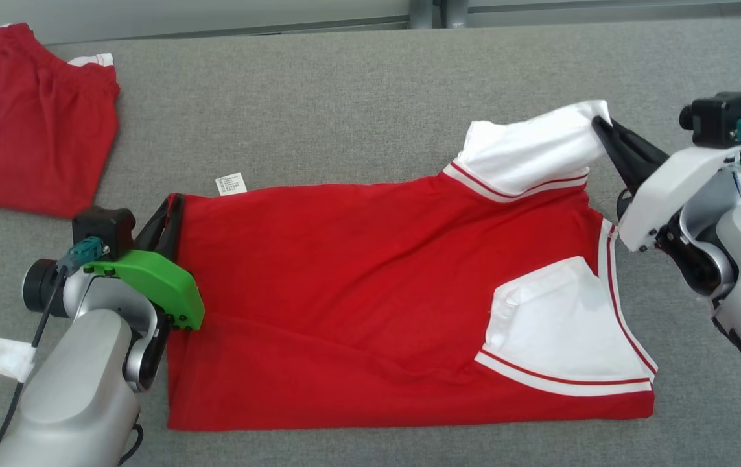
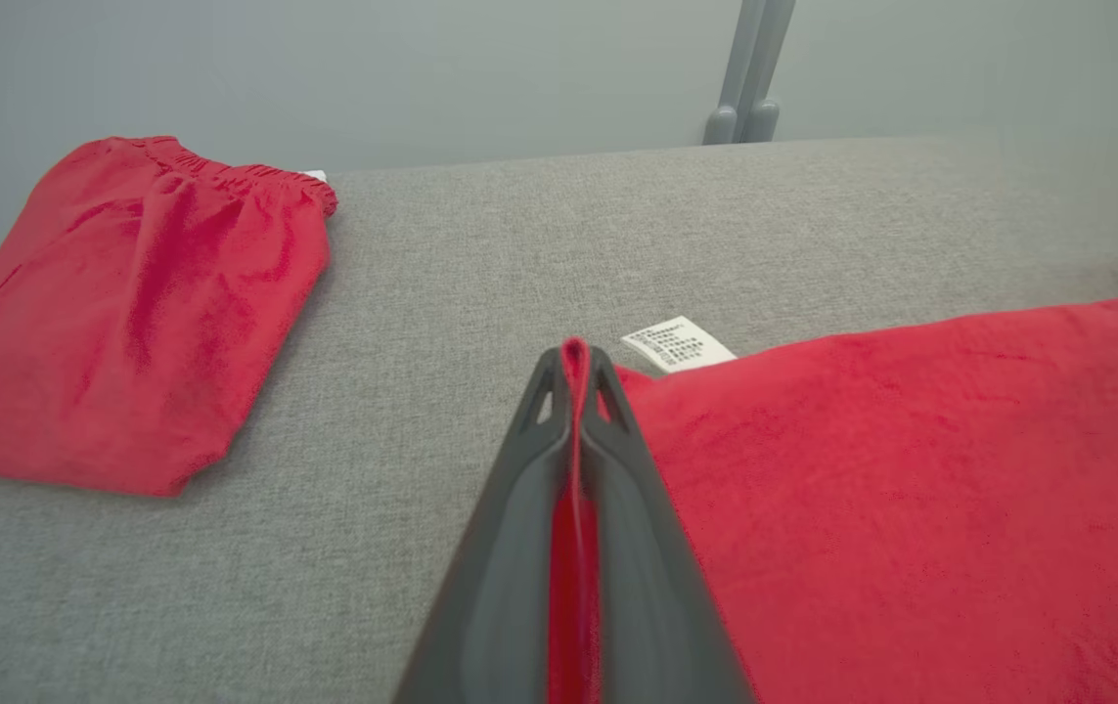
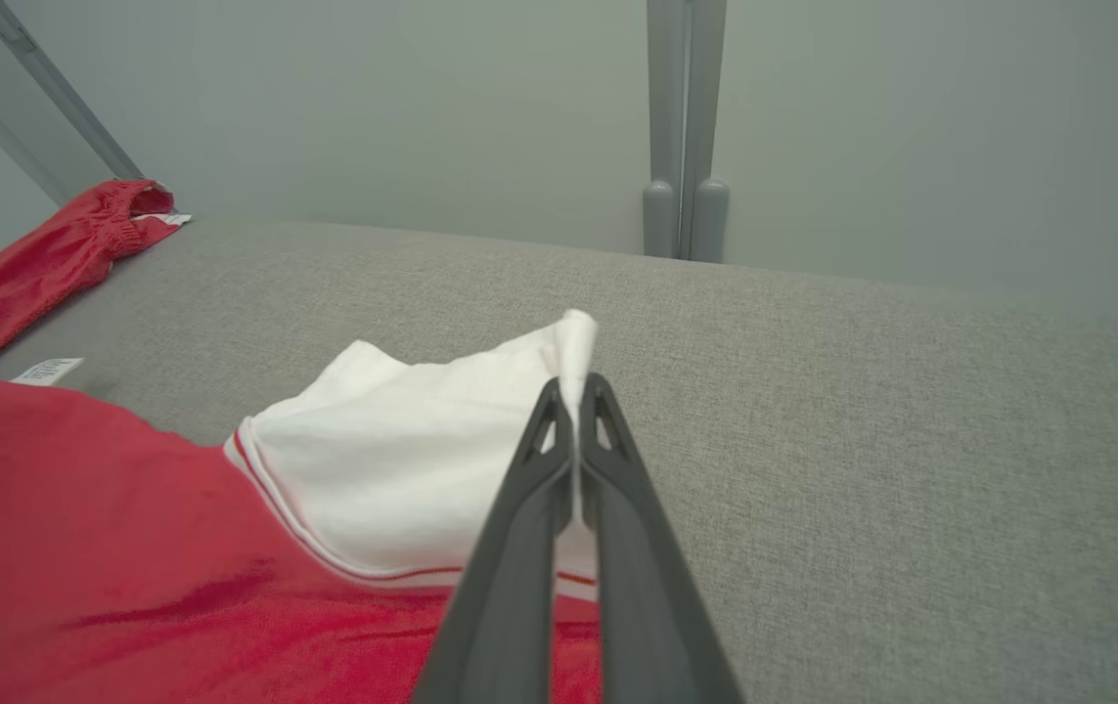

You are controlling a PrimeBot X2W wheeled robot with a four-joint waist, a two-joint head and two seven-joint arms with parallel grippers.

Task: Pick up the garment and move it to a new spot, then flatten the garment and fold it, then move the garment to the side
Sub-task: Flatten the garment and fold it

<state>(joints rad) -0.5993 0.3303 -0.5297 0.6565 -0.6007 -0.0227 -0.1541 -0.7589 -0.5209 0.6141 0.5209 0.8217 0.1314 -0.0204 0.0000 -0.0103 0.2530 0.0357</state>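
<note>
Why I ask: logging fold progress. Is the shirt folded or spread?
Partly folded: the shirt lies flat, its near sleeve turned onto the body, the far sleeve out, pinched by the right tool.

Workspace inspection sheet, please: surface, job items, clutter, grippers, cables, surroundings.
Surface: grey woven fabric tabletop, bare around the clothes.
Job's things: red fabric shirt with white sleeves, spread flat; white care label beside its hem corner.
Clutter: folded red shorts with elastic waistband, far left, apart from the shirt.
Grippers: left gripper shut on the shirt's hem corner; right gripper shut on the far white sleeve.
Cables: black cable along the left forearm.
Surroundings: pale grey wall, grey upright posts.
</note>
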